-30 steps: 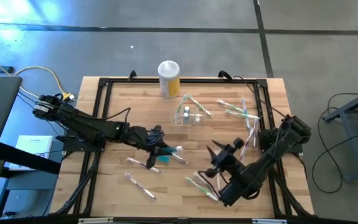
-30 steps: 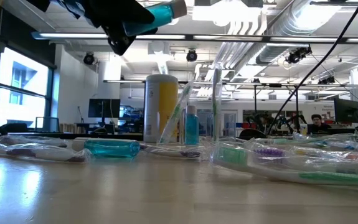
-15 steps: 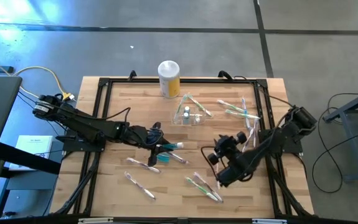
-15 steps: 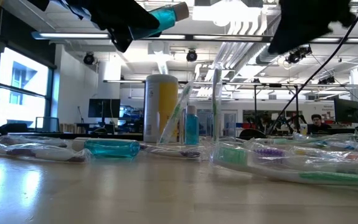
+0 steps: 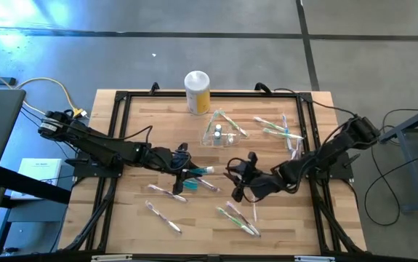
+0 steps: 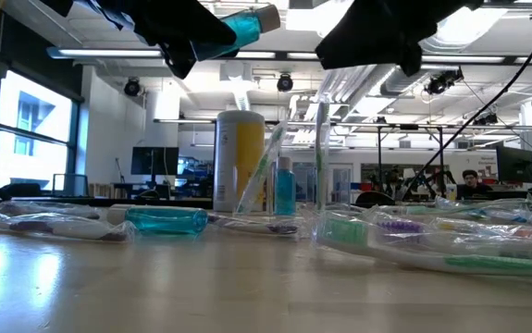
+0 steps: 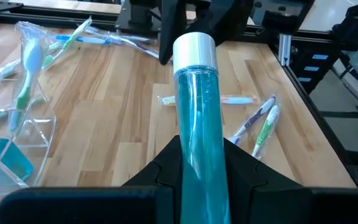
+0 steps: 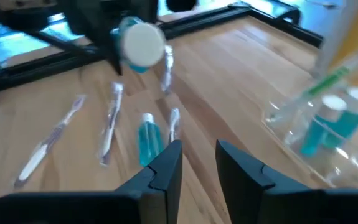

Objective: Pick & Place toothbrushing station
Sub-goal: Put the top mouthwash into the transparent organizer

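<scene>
I have the left tool [image 5: 187, 172] lifted over the middle of the surface [image 5: 136, 131], pinching a slim clear bottle of teal liquid with a white cap [image 7: 195, 118]. The left wrist view shows the bottle clamped between both fingers, cap pointing away from the wrist. My right tool [image 5: 235, 183] is just opposite, high over the surface a little to the right of the bottle. Its two fingers [image 8: 166, 169] stand slightly apart with bare wood between them, so it is empty.

The toothbrushing station [image 5: 220, 135] sits further back on the surface, near the yellow canister with the white lid [image 5: 197, 92]. In the high view it already holds a green-handled toothbrush leaning out of it and what look like two small capped bottles inside.

So I judge the job partly done: the station is stocked with a few items, and the bottle in my left tool is in the air, not yet placed. Plenty is left, as I read it. A second teal bottle [image 5: 191, 186] lies just under the left tool, and wrapped toothbrushes lie scattered, one bunch near the front right [image 5: 238, 218] and another at the back right [image 5: 281, 131].
</scene>
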